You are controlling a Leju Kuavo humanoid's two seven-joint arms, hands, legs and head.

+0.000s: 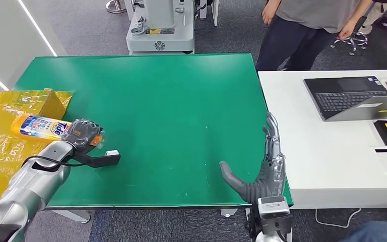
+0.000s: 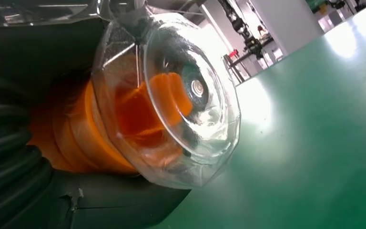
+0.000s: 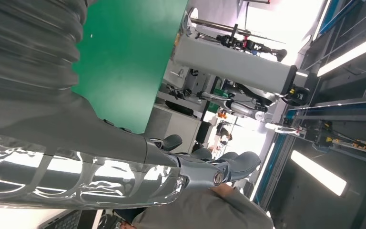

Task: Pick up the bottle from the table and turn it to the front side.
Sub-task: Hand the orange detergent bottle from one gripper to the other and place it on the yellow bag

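the green tabletop (image 1: 171, 116) ran wide in front of you, a white desk (image 1: 332, 156) just beside it with a laptop (image 1: 355, 96) on top, and a person (image 1: 307, 30) stood past the far edge. the bottle (image 1: 40, 126) lay sideways at the tabletop's left edge, over yellow wrapping (image 1: 0, 146), and your left robot hand (image 1: 83, 133) was wrapped around its cap end. your right robot hand (image 1: 262, 171) hung spread and empty at the right edge. i'd judge you were at the pick-up step; next you needed to lift and rotate it label-forward.
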